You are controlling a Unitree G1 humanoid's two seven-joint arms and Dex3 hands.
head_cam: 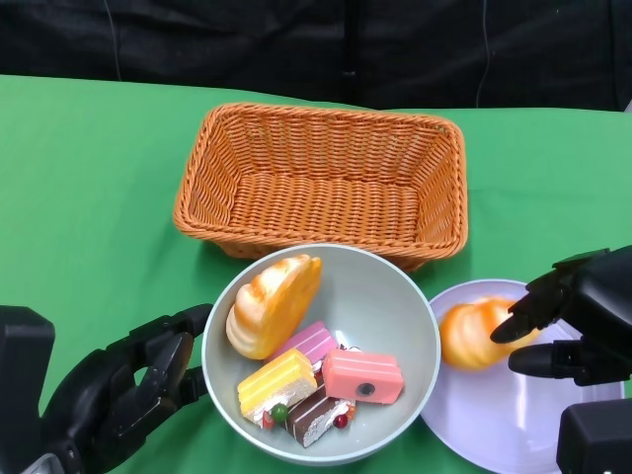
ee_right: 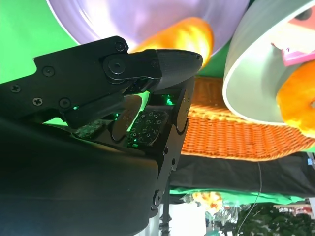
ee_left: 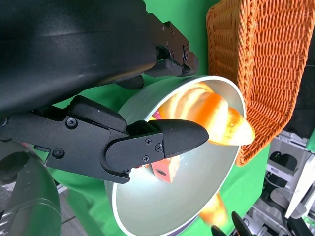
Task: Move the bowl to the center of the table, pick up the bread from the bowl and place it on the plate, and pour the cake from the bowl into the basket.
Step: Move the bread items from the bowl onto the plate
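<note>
**One bread on the plate, one left in the bowl – right hand's turn**

Bowl (head_cam: 415, 326) sits mid-counter (head_cam: 89, 188), just in front of the basket (head_cam: 326, 178), its rim overlapping the plate (head_cam: 494, 415) edge on the right. In the bowl: one bread (head_cam: 272, 304) propped against the far-left wall, plus cake pieces (head_cam: 321, 380) piled near-centre. A second bread (head_cam: 474, 334) already lies on the plate.

Left hand (head_cam: 128, 390) is beside the bowl's left rim, fingers open – not gripping the bowl. Right hand (head_cam: 578, 316) hovers just beside the plated bread, fingers apart, holding nothing as far as I can see.

My read: next step is the remaining bread. Suggestions:
- Take a firm left grip so the bowl doesn't slide.
- Bring the right hand up and over the near rim, not across the plated bread.
- Pinch the bread at its upper end, clear of the pink cake touching it.
- Lift straight up before moving sideways; the cakes are loose and may drag along.
- Set it on bare plate, beside the first one.
</note>
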